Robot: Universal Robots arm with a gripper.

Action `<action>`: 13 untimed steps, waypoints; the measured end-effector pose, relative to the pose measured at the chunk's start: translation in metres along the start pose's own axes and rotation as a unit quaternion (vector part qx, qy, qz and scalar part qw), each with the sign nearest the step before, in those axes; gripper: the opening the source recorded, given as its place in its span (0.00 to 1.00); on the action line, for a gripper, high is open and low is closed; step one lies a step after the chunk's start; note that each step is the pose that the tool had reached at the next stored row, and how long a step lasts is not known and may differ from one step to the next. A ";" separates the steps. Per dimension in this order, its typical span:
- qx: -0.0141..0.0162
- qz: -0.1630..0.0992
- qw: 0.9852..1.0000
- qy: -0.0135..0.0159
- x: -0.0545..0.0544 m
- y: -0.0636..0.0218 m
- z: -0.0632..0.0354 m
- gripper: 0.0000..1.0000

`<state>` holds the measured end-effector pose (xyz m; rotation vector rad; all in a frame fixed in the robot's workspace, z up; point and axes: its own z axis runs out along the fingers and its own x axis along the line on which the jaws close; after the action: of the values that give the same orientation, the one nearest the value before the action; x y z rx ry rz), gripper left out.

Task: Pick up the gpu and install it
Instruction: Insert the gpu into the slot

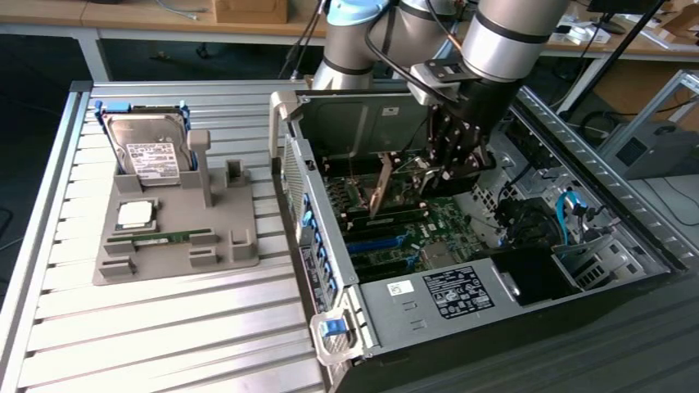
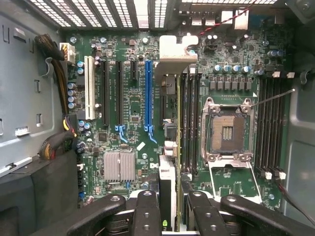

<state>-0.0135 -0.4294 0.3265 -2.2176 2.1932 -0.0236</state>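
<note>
gripper [image 2: 170, 199] | black fingers [image 2: 147, 211] clamped on gpu [image 2: 166, 169] — thin flat board, silver bracket [image 2: 177, 51] | over green motherboard [image 2: 123, 128]

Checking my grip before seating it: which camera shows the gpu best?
The exterior view: the gpu shows its brown face there, held by the claw above the motherboard. The wrist view gives it only edge-on, a thin strip running between the claw's fingers.
</note>
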 end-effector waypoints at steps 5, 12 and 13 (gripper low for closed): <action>0.000 0.000 1.000 0.000 0.002 0.0001 0.0017 0.27; 0.000 0.000 1.000 0.000 0.005 0.0002 0.0035 0.27; 0.000 0.000 1.000 0.000 0.005 0.0003 0.0044 0.27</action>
<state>-0.0136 -0.4348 0.3221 -2.2177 2.1932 -0.0237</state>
